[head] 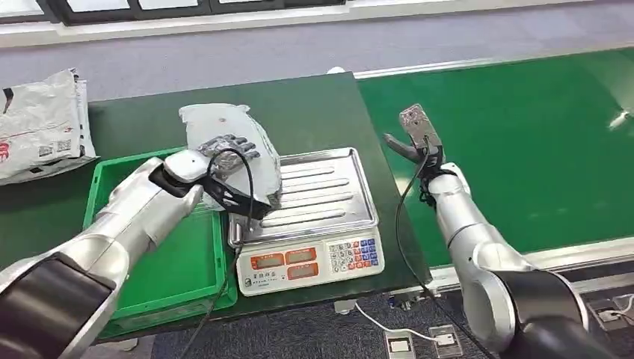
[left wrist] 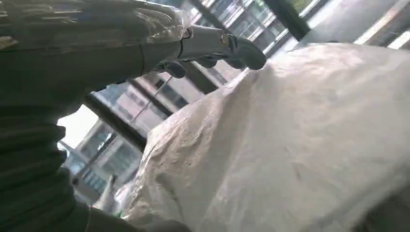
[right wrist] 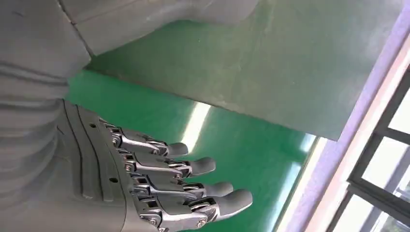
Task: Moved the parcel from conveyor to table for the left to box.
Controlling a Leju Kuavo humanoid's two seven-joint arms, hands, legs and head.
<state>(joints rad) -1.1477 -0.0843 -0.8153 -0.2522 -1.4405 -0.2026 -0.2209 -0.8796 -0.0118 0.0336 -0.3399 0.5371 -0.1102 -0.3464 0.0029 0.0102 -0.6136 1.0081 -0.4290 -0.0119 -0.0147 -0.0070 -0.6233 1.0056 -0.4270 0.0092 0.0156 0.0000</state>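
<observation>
My left hand (head: 224, 153) grips a white plastic parcel (head: 254, 138), its fingers spread over the front of the bag. The parcel is held at the left edge of the scale's steel tray (head: 329, 187), beside the green box (head: 172, 262). In the left wrist view the crinkled parcel (left wrist: 300, 145) lies close under my fingers (left wrist: 217, 43). My right hand (head: 415, 134) is open and empty over the left end of the green conveyor (head: 523, 142). The right wrist view shows that hand (right wrist: 164, 183) with its fingers stretched out above the belt.
A white electronic scale (head: 310, 265) stands on the dark green table (head: 314, 105) between box and conveyor. Several white mail bags (head: 41, 123) are piled at the table's far left. Cables and floor sockets (head: 419, 340) lie below the table's front edge.
</observation>
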